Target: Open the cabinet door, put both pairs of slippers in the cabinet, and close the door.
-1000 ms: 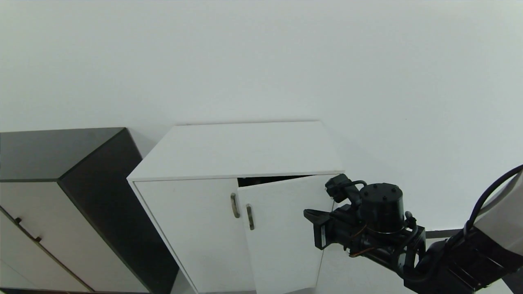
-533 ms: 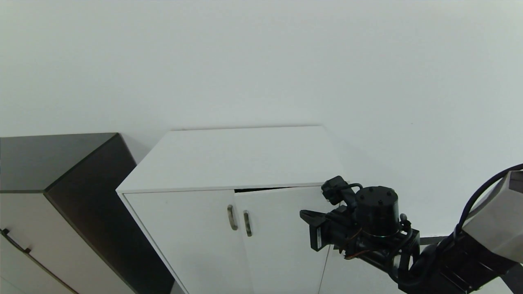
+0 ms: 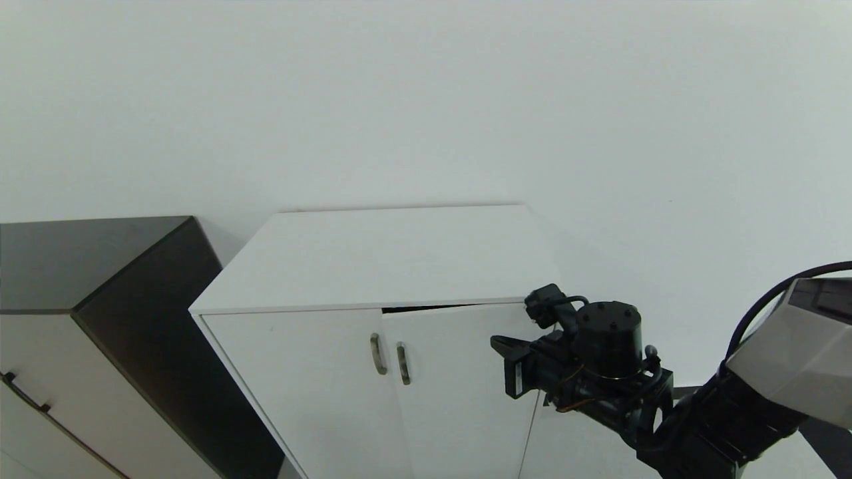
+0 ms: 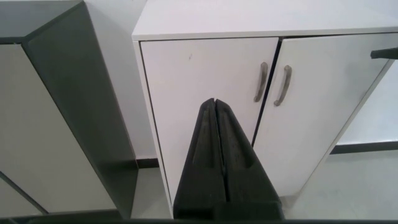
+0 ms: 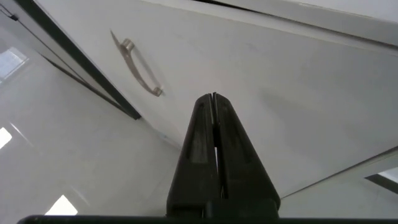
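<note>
The white cabinet (image 3: 393, 256) has two doors with metal handles (image 3: 403, 363) at the middle. Its right door (image 3: 459, 399) stands almost closed, with a thin dark gap (image 3: 426, 308) left under the top board. My right gripper (image 3: 506, 352) is shut and empty, its tip close against the outer part of that door; in the right wrist view the shut gripper (image 5: 213, 99) points at the door face (image 5: 298, 99) beside the handle (image 5: 138, 65). My left gripper (image 4: 215, 104) is shut and empty, held apart in front of the left door (image 4: 205, 93).
A dark grey cabinet (image 3: 100, 266) with pale drawer fronts stands close on the left of the white one. A plain white wall (image 3: 426, 100) rises behind. Glossy light floor (image 5: 56, 155) lies below the doors.
The right door swung from clearly ajar to almost closed with my right gripper at it. The head camera shifted meanwhile. In the last half second the right arm only drew slightly nearer.
</note>
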Tool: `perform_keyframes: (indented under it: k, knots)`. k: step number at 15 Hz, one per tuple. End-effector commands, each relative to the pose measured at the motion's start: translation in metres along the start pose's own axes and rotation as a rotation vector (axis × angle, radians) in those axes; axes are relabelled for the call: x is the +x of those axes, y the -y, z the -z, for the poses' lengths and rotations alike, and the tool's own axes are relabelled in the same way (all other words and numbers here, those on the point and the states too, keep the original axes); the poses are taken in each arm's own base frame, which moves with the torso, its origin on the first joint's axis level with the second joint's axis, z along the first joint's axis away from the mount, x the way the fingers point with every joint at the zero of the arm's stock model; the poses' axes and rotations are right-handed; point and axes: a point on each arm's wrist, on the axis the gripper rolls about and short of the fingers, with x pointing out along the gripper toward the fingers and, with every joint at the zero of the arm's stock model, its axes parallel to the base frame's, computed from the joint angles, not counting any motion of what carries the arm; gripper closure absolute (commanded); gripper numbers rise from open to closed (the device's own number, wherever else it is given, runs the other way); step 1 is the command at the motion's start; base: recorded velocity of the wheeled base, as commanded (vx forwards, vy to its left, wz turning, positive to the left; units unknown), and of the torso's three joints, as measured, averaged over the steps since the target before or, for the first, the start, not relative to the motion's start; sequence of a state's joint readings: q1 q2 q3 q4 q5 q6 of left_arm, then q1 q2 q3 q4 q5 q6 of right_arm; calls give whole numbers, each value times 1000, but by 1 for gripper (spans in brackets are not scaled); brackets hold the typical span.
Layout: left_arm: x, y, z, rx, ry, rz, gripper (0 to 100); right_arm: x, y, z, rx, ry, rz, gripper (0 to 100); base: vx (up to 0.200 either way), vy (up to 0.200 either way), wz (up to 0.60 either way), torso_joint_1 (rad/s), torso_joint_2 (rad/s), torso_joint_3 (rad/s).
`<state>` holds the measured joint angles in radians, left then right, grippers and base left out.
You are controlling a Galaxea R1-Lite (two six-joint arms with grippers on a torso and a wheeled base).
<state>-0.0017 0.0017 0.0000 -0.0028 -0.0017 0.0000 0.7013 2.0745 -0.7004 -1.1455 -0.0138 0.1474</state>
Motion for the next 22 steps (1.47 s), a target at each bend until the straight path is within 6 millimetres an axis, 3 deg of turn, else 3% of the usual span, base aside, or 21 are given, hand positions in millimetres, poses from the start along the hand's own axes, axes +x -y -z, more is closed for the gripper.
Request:
perform_keyframes:
  k: [1, 22]
  knots:
    - [0, 0, 0, 0, 0, 0, 100, 5, 6, 6, 3, -13, 16, 100, 0, 0, 0, 0, 0, 0]
    - [0, 0, 0, 0, 0, 0, 100, 28, 28, 11, 18, -4, 72, 100, 0, 0, 0, 0, 0, 0]
